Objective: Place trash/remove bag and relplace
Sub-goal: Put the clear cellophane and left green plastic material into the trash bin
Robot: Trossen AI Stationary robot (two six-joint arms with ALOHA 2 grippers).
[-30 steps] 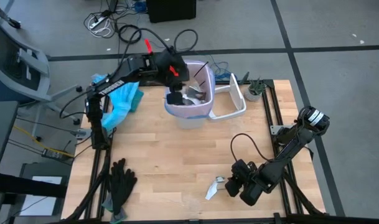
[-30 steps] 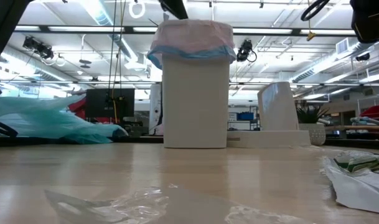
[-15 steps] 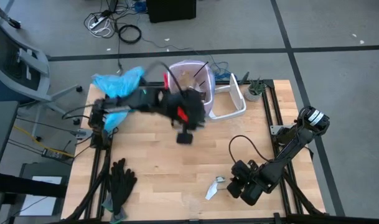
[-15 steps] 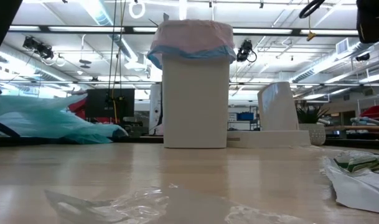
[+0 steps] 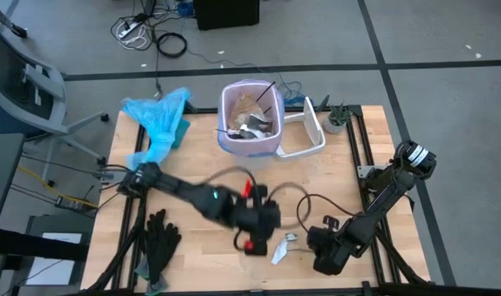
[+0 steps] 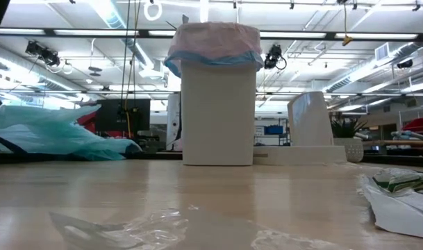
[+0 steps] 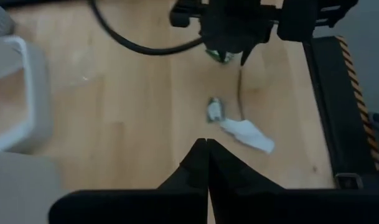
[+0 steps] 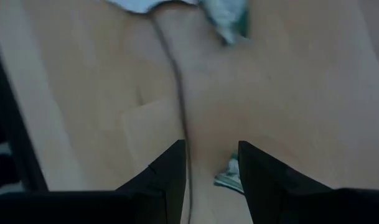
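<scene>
The white bin point(image 5: 250, 123) stands at the table's far middle, lined with the pale pink bag point(image 6: 214, 43); brown paper, wrappers and black utensils point(image 5: 252, 115) lie inside. My left gripper point(image 7: 206, 144) is shut and holds nothing, hovering near the table's front edge by loose trash: a small printed wrapper point(image 7: 214, 111), a white scrap point(image 7: 246, 135) and a thin black stick point(image 7: 240, 93). My right gripper point(image 8: 209, 167) stands open just right of these scraps, low over the wood, with a green wrapper piece point(image 8: 229, 177) between its fingers. My right gripper has the green wrapper piece point(image 8: 229, 177) lying on the table between its two fingers, close to one of them. Whether that finger touches it, I cannot tell.
The bin's white lid point(image 5: 306, 131) lies right of the bin, and a small plant point(image 5: 338, 119) stands at the far right. A light-blue plastic bag point(image 5: 158, 119) lies far left, with black gloves point(image 5: 160, 242) near left. Clear film point(image 6: 142, 226) lies on the wood in the low view.
My left gripper has swung from above the bin toward the table's near edge and down, ending beside the loose scraps next to my right gripper. The bin, its bag and the scraps have stayed where they were.
</scene>
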